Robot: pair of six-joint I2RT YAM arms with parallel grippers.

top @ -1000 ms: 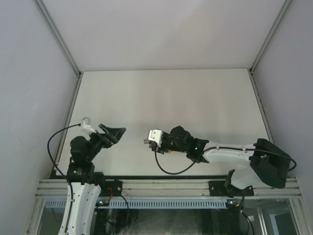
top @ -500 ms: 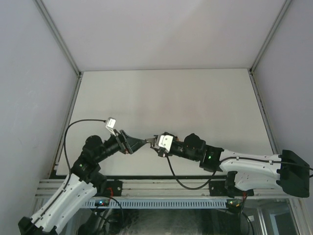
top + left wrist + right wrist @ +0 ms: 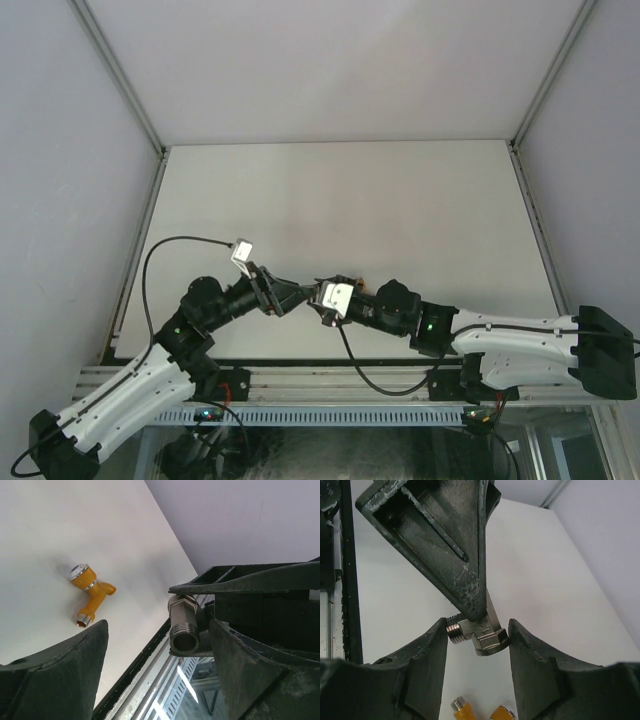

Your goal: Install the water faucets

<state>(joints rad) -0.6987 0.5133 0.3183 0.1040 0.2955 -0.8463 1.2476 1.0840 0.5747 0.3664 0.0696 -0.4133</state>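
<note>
The orange-yellow faucet (image 3: 90,594) lies on the white table, knob up-left and threaded end down. It also shows at the bottom of the right wrist view (image 3: 460,710), below the jaws. My right gripper (image 3: 322,293) (image 3: 477,626) is shut on a grey metal elbow fitting (image 3: 476,632) and holds it above the table. The fitting's open threaded end faces the left wrist camera (image 3: 184,629). My left gripper (image 3: 290,295) (image 3: 159,630) is open with its jaws wide around the fitting. One of its fingers (image 3: 445,545) lies across the fitting's top.
The table's black front edge (image 3: 135,665) and the aluminium rail (image 3: 330,380) run just below the two grippers. Enclosure walls stand left, right and behind the white table (image 3: 340,200). Cables loop off both wrists.
My left arm has swung down and right, bringing its open gripper up to the right gripper. The right arm has risen, still holding the fitting.
</note>
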